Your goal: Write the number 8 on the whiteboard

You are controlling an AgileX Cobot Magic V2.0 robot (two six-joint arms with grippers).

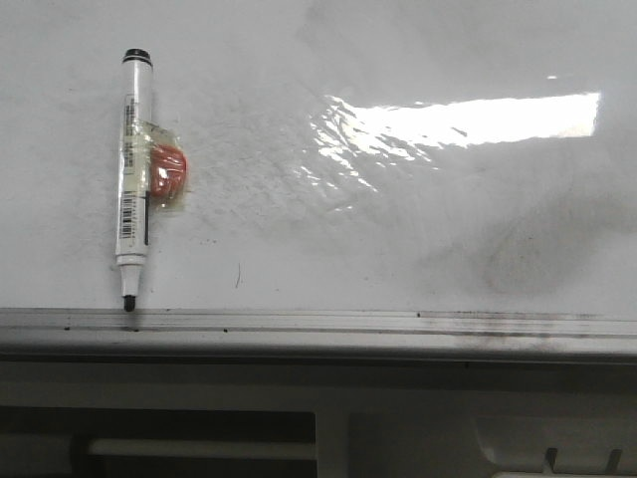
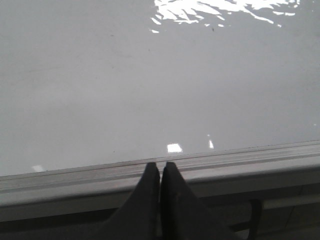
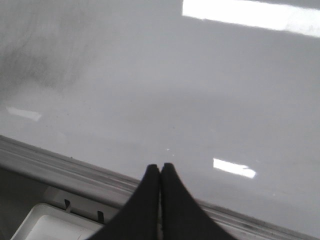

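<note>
Front view: whiteboard [image 1: 398,219] fills pretty much the whole shot, glossy white, no number 8 drawn on it anywhere I can see.
Marker: far left of the board, a marker [image 1: 132,179] lying on the surface w/ tip pointing down at the rail, black cap end up top, barcode label on the barrel, some red blob under clear tape [image 1: 164,167] stuck to its right side.
Board middle: tiny dark scratch just right of the marker tip, faint grey speckling, then a big bright glare patch [image 1: 468,121].
Board right: grey smudge [image 1: 528,254] low on the right side.
Edge: silver rail [image 1: 318,324] runs along the near edge, grimy w/ dark specks.
Left gripper [image 2: 160,172]: left wrist view, dark fingers pressed together, nothing between them, tips over the rail, not touching the board afaict.
Right gripper [image 3: 160,172]: right wrist view, same deal, fingers closed up tight and empty, tips over the board just past the rail, smudge off to one side.
</note>
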